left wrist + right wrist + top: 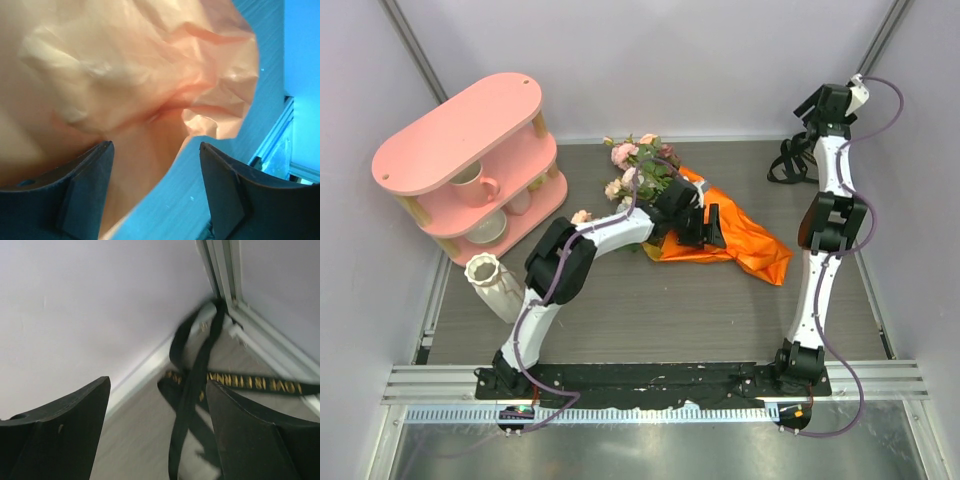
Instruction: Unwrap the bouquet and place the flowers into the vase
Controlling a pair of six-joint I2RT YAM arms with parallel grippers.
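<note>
Orange wrap: the orange sheet [745, 245] lies crumpled and opened out on the table [650, 315], spread to the right of the blooms. It looks loosened so that the stems can come free.
bouquet [642, 172]: lies on its side at mid-table with its heads toward the shelf. Its stems are hidden under the left arm's wrist and the sheet.
black ribbon [788, 162]: already off the bunch, it lies in loops in the far right corner, well apart from the flowers and out of the working space.
left gripper [156, 150]: low over the sheet with jaws apart. Wrap bulges between them, but no pinch on it can be seen.
right gripper [157, 385]: raised over the ribbon's corner, jaws apart and holding nothing.
vase [492, 283]: stands at the left of the table, just beside the left arm's elbow. No flower is in it, and it sits within that arm's reach for the loading step.
pink shelf [455, 130]: on its tiers are a white mug [470, 186] and other white crockery.
Step in hand: probably parting sheet from stems, with every flower not yet moved to the vase.
</note>
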